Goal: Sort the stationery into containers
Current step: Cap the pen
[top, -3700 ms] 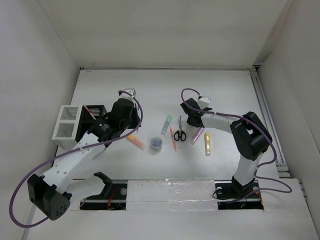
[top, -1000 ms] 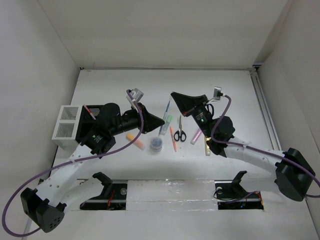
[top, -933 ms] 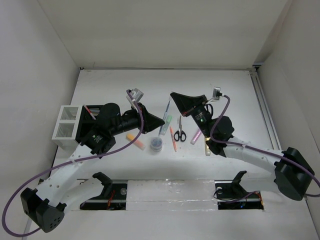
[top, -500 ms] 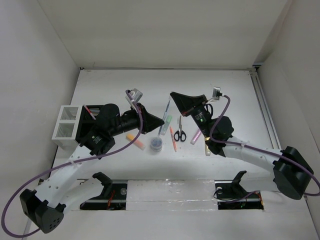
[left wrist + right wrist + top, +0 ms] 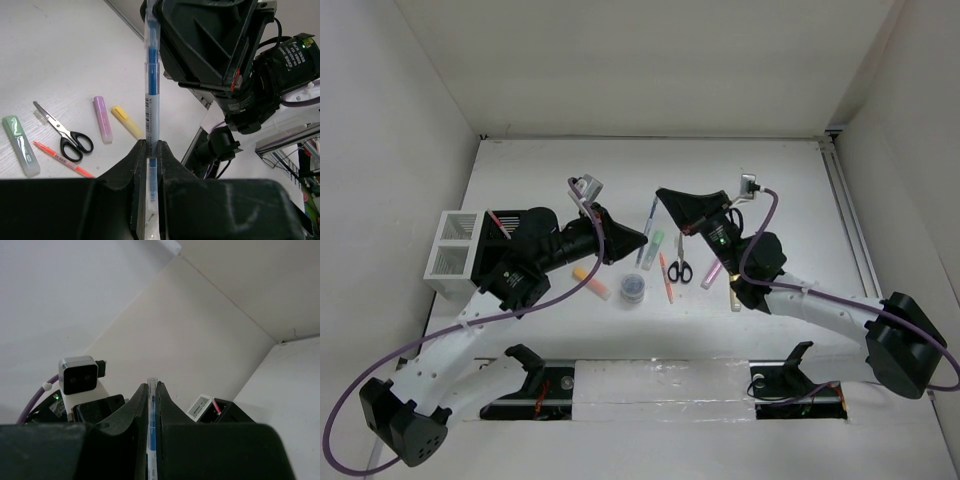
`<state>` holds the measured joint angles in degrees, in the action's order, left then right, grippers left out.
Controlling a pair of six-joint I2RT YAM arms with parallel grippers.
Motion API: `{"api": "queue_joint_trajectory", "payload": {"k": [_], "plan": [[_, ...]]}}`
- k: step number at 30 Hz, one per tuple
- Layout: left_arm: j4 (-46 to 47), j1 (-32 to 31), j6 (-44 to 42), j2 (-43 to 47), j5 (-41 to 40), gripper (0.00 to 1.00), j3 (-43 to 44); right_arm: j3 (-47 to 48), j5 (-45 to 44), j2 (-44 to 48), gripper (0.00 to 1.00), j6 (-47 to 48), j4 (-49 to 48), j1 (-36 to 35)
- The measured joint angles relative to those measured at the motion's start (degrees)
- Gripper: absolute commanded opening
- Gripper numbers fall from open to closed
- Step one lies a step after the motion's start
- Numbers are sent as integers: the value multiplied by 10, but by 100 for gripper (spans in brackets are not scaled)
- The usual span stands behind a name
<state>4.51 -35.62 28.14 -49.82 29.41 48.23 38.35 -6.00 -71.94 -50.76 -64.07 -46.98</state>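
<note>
Pinching slim clear-plastic, blue-cored pen (image 5: 151, 95) tight w/ matte-black L claw (image 5: 151, 150); clamping its 12 o'clock end w/ R claw (image 5: 152, 392), nearly closed.

A clear blue pen (image 5: 151, 95) hangs in mid-air, pinched at its top end and near its middle. Below lie a green highlighter (image 5: 655, 247), orange pen (image 5: 666, 279), scissors (image 5: 680, 263) and pink highlighter (image 5: 714, 271) — tub (image 5: 633, 288) and orange highlighter (image 5: 591, 283) to their left. Far left stand the black pen holder (image 5: 516, 216) and white organiser (image 5: 445, 265).
</note>
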Motion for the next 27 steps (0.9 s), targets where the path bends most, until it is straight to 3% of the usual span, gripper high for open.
{"api": "queue_joint_trajectory", "payload": {"k": [10,27], "plan": [[-5,0,-16,-17,-11,0,9,2,22,-9,0,-5,18,2],[-112,-3,-75,-16,-55,0,53,46,105,-11,0,50,114,20]]}}
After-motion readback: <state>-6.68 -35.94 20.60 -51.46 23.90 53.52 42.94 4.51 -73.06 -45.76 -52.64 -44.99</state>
